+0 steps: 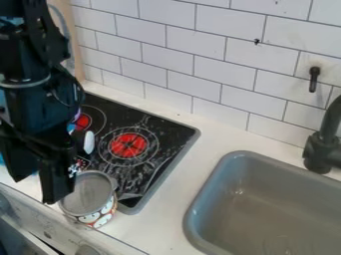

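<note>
My gripper [35, 187] hangs at the left over the counter's front edge, its two fingers apart with nothing visible between them. Just right of the fingers stands an upright round pot [98, 217] with a grey top and a colourful pattern of white and red around its side. Part of the pot's left side lies close to or behind the nearer finger; whether they touch I cannot tell. Behind the gripper, a small white rounded item [88, 142] shows over the stove, partly hidden by the arm.
The black stovetop [156, 149] with red burner circles lies beyond the pot. A grey sink [200, 199] is set into the white counter [163, 219] at the right, with a black faucet [321, 149] behind it. White tiled wall [193, 50] rises along the back.
</note>
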{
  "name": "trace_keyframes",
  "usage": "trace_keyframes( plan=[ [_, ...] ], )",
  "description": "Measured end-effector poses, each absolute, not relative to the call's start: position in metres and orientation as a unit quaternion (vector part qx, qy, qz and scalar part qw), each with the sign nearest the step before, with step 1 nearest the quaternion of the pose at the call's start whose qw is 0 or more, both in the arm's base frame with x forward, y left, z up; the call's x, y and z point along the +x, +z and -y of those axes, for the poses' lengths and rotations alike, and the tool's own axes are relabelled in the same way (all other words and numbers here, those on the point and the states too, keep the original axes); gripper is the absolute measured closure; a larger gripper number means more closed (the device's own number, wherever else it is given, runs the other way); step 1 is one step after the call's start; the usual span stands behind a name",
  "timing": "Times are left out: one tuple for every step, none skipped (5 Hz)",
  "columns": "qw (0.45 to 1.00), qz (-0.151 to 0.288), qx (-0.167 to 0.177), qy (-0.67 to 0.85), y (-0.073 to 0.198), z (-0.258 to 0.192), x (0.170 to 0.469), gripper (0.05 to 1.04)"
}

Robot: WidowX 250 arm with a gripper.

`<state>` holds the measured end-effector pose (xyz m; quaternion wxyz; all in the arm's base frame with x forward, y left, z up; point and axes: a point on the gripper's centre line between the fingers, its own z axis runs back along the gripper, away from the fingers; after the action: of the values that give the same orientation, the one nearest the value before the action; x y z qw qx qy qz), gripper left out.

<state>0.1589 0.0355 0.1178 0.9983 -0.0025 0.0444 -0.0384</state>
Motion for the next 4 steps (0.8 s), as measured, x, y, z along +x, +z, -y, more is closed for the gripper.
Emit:
trace_keyframes(
  plan=[
    [0.998, -0.052, -0.005, -0.038, 0.115, -0.034, 0.157, 0.083],
    [0.998, -0.059, 0.012, -0.024, 0.104, -0.041, 0.162, 0.083],
    [0.992, -0.114, 0.039, -0.023, 0.096, -0.045, 0.159, 0.083],
    [0.987, -0.155, 0.038, -0.023, 0.086, -0.047, 0.157, 0.083]
  ],
)
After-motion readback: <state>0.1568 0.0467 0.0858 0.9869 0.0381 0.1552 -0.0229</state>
